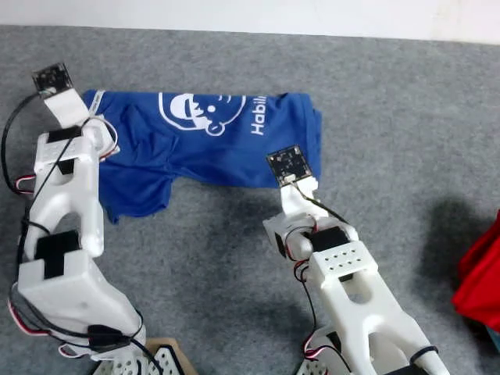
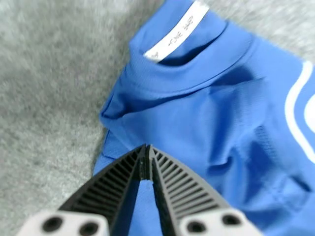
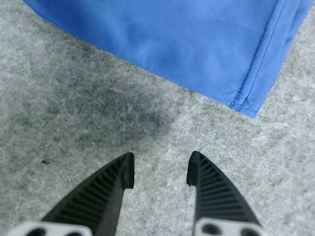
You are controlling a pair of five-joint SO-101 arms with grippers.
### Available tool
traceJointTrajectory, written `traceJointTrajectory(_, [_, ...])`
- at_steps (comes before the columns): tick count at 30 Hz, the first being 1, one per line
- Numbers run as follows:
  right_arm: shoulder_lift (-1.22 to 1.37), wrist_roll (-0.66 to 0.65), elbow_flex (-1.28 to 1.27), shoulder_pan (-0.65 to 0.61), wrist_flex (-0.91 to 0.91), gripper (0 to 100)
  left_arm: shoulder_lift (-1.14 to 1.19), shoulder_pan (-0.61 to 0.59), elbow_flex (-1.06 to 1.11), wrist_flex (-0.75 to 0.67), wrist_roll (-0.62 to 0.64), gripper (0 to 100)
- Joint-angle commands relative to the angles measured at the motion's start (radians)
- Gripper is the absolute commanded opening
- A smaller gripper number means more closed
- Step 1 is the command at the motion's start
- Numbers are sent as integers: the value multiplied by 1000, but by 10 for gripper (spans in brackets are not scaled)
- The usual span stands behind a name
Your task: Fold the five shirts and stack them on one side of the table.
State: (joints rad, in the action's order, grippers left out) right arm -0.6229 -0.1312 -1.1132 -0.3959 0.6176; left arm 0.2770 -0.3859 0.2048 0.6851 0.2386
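Finds one blue shirt (image 1: 211, 141) lying rumpled, partly folded at most, at the far middle of the grey table (image 1: 391, 117), with a red cloth (image 1: 478, 273) at the right edge. Records the left gripper (image 2: 146, 149) with fingers pressed together at the shirt's shoulder beside the collar, no cloth pinched, and the right gripper (image 3: 161, 163) with fingers spread over bare table just short of the hem corner. Judges the task barely begun: this fold unfinished, stacking not started.

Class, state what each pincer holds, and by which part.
The left pincer is shut above the blue shirt beside its collar, holding nothing. The right pincer is open and holds nothing.
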Motion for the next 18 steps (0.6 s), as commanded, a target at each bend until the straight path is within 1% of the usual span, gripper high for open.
traceJointTrajectory(1, [10, 5, 48, -7, -15, 181, 27, -25, -10, -21, 11, 6])
traceJointTrajectory(7, [12, 3, 48, -7, -18, 181, 50, -68, -1, -17, 15, 6])
traceJointTrajectory(13, [12, 6, 45, -30, -19, 181, 51, -154, 36, -15, 15, 6])
traceJointTrajectory(18, [12, 8, 41, -44, -19, 181, 51, -180, 50, -15, 12, 6])
